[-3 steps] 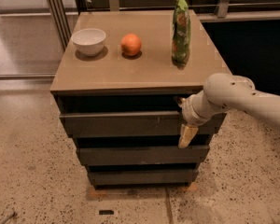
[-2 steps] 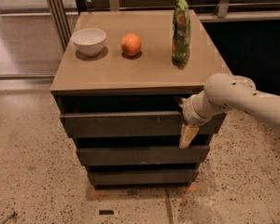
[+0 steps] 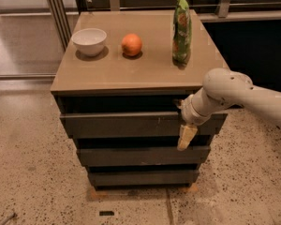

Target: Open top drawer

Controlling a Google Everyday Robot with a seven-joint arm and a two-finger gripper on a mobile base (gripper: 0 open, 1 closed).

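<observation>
The top drawer (image 3: 131, 124) is the widest dark grey front of the three, with small pale scuffs right of its centre. It stands out a little further than the two fronts below, with a dark gap above it. My gripper (image 3: 185, 134) is at the right part of this drawer front. It reaches down over the top edge from the white arm (image 3: 234, 95), which comes in from the right. Its pale tip hangs in front of the drawer face and reaches past the lower edge.
On the brown cabinet top (image 3: 145, 71) stand a white bowl (image 3: 89, 41), an orange (image 3: 131, 44) and a green snack bag (image 3: 181, 28). The middle drawer (image 3: 136, 156) and bottom drawer (image 3: 140, 177) are below. Speckled floor surrounds the cabinet; metal posts (image 3: 58, 13) stand behind on the left.
</observation>
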